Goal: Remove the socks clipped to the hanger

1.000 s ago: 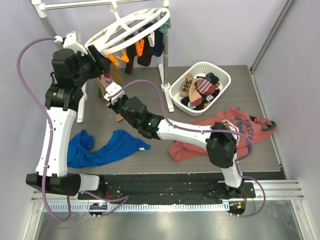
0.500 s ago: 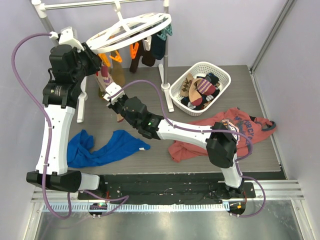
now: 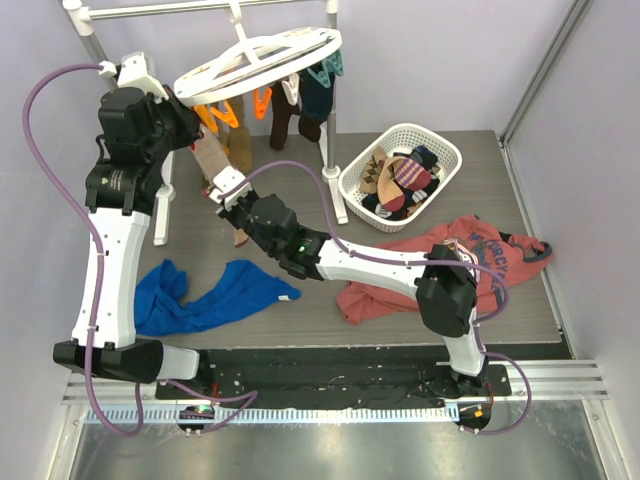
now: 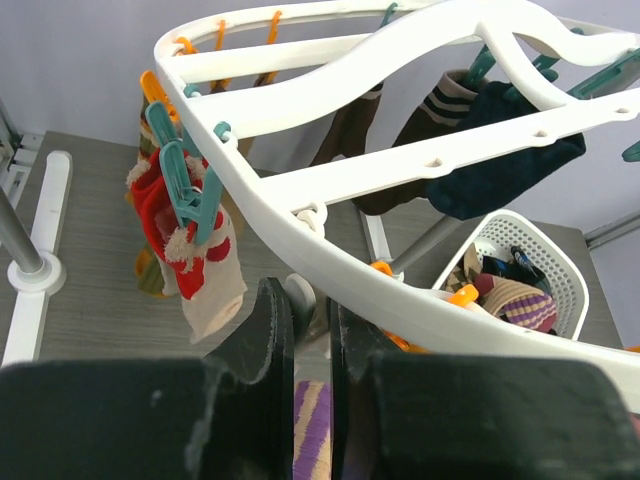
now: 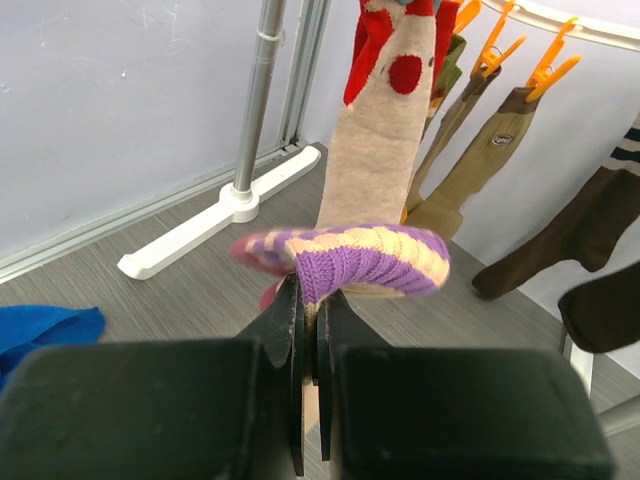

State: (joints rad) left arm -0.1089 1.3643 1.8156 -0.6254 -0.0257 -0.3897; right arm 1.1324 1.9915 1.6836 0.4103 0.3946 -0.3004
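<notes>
Tilting less than a second ago, and now at the left gripper (image 3: 188, 122): hanger (image 3: 250, 52), upper left of the overhead frame. Fingers (image 4: 270, 330) nearly together, nipping a white nub under its rim, contact half hidden by their own bulk. Clamped tight in the right gripper (image 5: 308, 290), centre frame: purple-and-yellow striped sock (image 5: 370, 262), its clip out of sight. Other socks (image 3: 285, 118) dangling clipped, the olive ones' tops in sight near the right wrist view's upper edge.
</notes>
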